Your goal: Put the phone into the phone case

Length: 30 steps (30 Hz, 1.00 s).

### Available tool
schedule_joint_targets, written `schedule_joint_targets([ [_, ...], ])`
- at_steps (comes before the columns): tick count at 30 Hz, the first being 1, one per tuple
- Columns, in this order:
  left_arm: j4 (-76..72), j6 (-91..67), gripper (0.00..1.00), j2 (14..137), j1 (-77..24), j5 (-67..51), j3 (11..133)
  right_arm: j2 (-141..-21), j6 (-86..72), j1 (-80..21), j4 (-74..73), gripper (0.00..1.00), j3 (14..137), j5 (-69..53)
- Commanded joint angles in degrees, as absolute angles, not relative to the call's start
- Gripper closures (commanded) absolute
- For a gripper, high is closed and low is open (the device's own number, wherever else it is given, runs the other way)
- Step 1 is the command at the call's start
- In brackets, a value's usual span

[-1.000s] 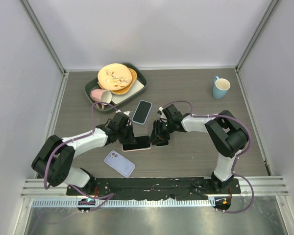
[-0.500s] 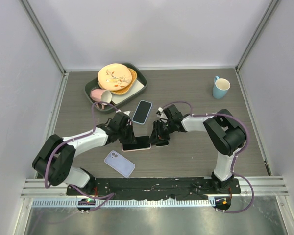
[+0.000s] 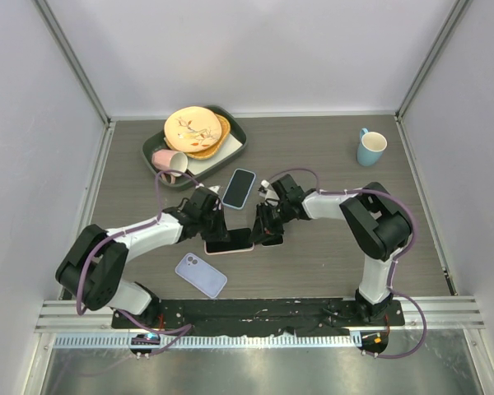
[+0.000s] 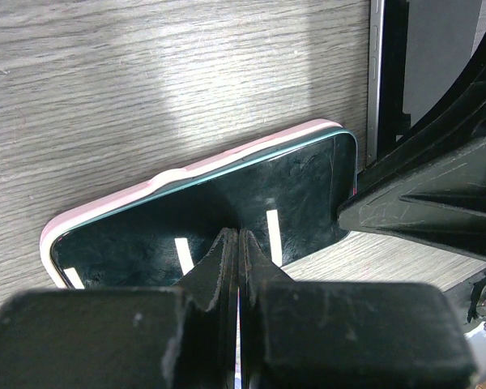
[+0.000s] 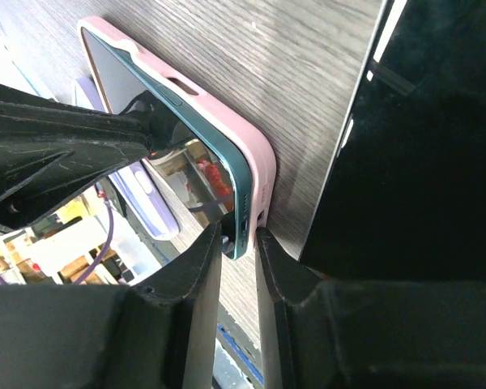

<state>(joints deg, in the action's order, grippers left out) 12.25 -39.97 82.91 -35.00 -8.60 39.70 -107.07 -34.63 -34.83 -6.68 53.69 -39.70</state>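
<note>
The phone (image 3: 230, 240), dark-screened with a teal edge (image 5: 225, 172), lies flat in the pink phone case (image 4: 178, 172) at the table's middle. The case rim (image 5: 247, 142) wraps its long side. My left gripper (image 3: 214, 228) is shut, and its joined tips (image 4: 238, 240) rest on the phone's screen (image 4: 300, 194) near the middle. My right gripper (image 3: 263, 230) is at the phone's right end. Its two fingers (image 5: 239, 239) pinch the end corner, one on the pink case and one by the teal edge.
A black phone (image 5: 413, 146) lies just right of the cased one, under my right wrist. A blue phone (image 3: 240, 188) sits behind and a lavender one (image 3: 201, 275) in front. A tray (image 3: 233, 154) with plates and a pink cup (image 3: 169, 160) is back left, a blue mug (image 3: 370, 147) back right.
My right gripper's jaws have narrowed onto the end of the phone and case. Both arms and the phone have hardly shifted. The left gripper stays shut on the screen.
</note>
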Motion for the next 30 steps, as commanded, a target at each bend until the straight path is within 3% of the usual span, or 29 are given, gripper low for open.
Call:
schedule_joint_targets([
  [1, 17.84, -37.35, 1.00, 86.13, -34.80, -5.10, 38.93, -111.18, -27.87, -37.26, -16.60, 0.76, 54.40, -29.89],
  [5, 17.93, -37.35, 1.00, 86.40, -34.80, -5.27, 39.37, -113.11, -26.28, -38.49, -19.24, 0.82, 55.54, -25.76],
  [15, 18.37, -37.00, 1.00, 86.75, -34.80, -5.10, 39.81, -118.56, -24.08, -43.94, -25.65, 0.84, 58.53, -13.54],
  [21, 18.55, -36.83, 1.00, 87.10, -34.80, -5.19, 40.25, -119.09, -22.33, -48.33, -32.07, 0.82, 61.43, 0.86],
  [26, 18.37, -36.65, 1.00, 87.45, -34.80, -5.19, 40.61, -118.22, -21.18, -51.94, -34.72, 0.77, 63.45, 11.41],
  [30, 18.37, -36.56, 1.00, 87.36, -34.80, -5.19, 40.52, -114.01, -20.13, -51.59, -33.14, 0.69, 63.99, 8.98],
])
